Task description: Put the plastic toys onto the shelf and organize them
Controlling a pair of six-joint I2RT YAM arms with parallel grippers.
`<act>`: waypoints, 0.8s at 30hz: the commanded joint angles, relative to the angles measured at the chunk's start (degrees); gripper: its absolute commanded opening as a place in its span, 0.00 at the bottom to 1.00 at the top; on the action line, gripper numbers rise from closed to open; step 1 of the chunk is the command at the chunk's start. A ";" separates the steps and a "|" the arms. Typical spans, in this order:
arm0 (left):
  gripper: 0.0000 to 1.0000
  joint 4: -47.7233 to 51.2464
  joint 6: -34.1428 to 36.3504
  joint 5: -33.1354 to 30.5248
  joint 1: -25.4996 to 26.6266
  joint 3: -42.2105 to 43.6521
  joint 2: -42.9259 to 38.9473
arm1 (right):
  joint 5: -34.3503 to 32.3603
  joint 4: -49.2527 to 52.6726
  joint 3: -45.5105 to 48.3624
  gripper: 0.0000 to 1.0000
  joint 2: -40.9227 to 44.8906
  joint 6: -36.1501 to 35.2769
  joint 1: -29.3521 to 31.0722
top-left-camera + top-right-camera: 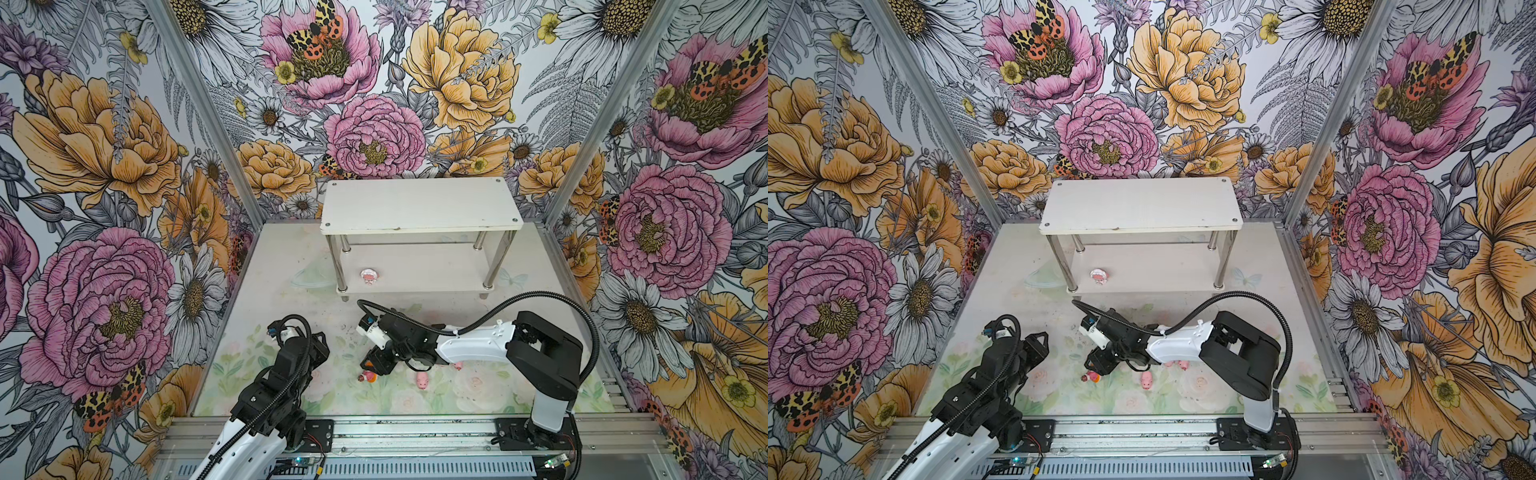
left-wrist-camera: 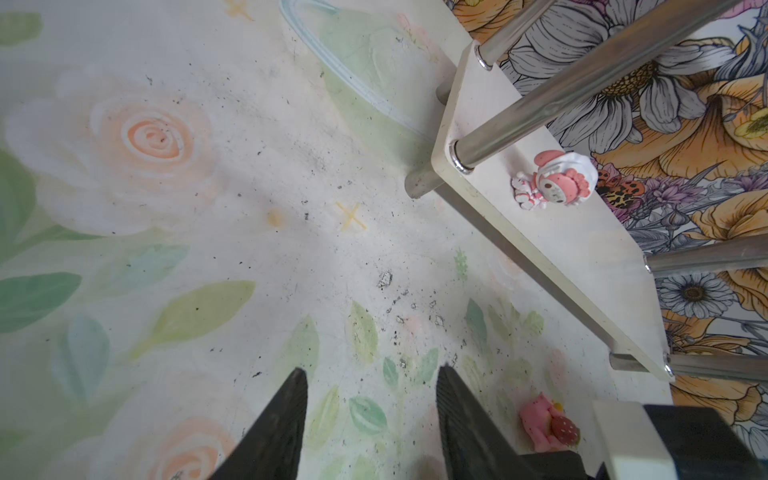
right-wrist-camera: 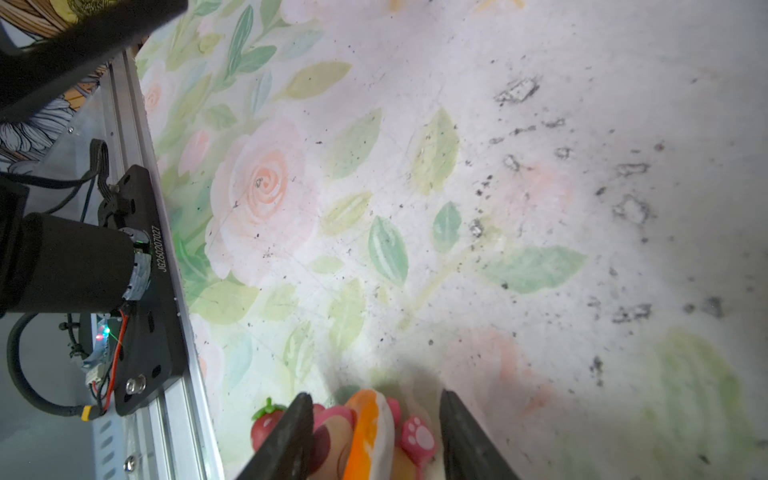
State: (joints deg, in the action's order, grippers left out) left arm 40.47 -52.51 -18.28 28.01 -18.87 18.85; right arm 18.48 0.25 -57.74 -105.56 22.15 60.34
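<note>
- Right wrist view: the right gripper (image 3: 374, 405) holds its black fingers apart on either side of a plastic toy with an orange and white band. The toy lies on the flower-printed table (image 1: 266, 299) near its front edge. I cannot tell whether the fingers press it.
- In a top view, a small plain pink plastic pig (image 1: 422, 380) lies on the table near that toy, to its right. A second pink pig (image 1: 458, 365) peeks out from under the right arm (image 1: 473, 343).
- The left gripper (image 2: 370, 372) hangs over bare table left of the middle, fingers apart with nothing between them.
- A pink figure with a red strawberry (image 2: 544, 424) lies on the table close beside the right arm.
- At the back stands the two-tier white shelf with shiny metal legs (image 1: 419, 203). A round pink-faced toy with a white rim (image 1: 369, 276) sits on its lower tier, near the front left leg.
</note>
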 commanded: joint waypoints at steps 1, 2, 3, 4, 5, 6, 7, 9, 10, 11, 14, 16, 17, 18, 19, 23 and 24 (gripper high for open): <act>0.52 -4.22 2.91 3.39 -0.68 -0.46 2.78 | -3.20 0.83 2.91 0.47 1.17 5.11 0.08; 0.53 -5.12 3.18 3.79 -0.71 -0.38 3.69 | -4.69 1.15 4.01 0.45 1.96 5.98 -0.03; 0.53 -6.39 3.45 4.19 -0.86 -0.37 4.80 | -6.60 1.49 5.30 0.44 3.11 7.41 -0.30; 0.53 -7.47 3.71 4.70 -0.90 -0.37 5.89 | -8.39 1.74 6.81 0.42 4.44 8.97 -0.73; 0.53 -8.48 4.01 5.16 -0.85 -0.30 6.74 | -10.11 2.02 8.18 0.41 5.65 10.49 -1.23; 0.53 -9.42 4.23 5.64 -0.94 -0.34 7.66 | -12.15 2.25 9.81 0.40 7.39 12.29 -1.92; 0.53 -10.24 4.42 5.89 -0.94 -0.36 8.59 | -13.94 2.53 11.69 0.40 9.07 14.08 -2.67; 0.53 -11.82 4.94 7.91 -0.94 -0.46 10.05 | -17.19 3.21 14.90 0.40 12.61 17.18 -4.17; 0.53 -12.76 5.15 8.50 -0.94 -0.46 10.90 | -18.34 3.31 16.59 0.40 14.57 18.58 -4.81; 0.53 -13.66 5.47 9.32 -0.87 -0.53 11.54 | -19.34 3.58 17.81 0.40 16.11 19.68 -5.35; 0.56 -16.68 6.17 12.14 -0.51 -0.63 13.99 | -21.86 4.88 20.24 0.43 20.86 21.68 -6.10; 0.58 -18.20 6.32 13.09 0.90 -0.92 15.98 | -22.15 5.72 20.77 0.44 23.68 21.66 -6.08; 0.59 -18.87 6.39 13.17 1.94 -1.05 16.94 | -21.96 6.15 20.82 0.44 24.91 21.43 -6.11; 0.59 -19.55 6.47 13.06 3.47 -1.32 17.98 | -21.42 6.54 20.82 0.45 26.15 20.69 -6.06; 0.60 -20.16 6.58 12.93 4.97 -1.63 18.81 | -20.53 6.72 20.80 0.43 27.28 19.88 -6.10; 0.60 -20.01 7.90 13.01 11.19 -4.06 21.80 | -13.97 7.84 19.80 0.26 29.32 13.30 -5.81; 0.60 -19.30 7.86 12.78 12.31 -4.75 22.22 | -12.15 8.22 19.37 0.22 29.02 11.47 -5.51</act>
State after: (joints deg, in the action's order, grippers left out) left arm 23.18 -46.39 -6.63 37.91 -20.71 40.56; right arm 1.50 6.90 -36.93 -76.84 38.83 54.17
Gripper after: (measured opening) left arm 0.601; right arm 0.242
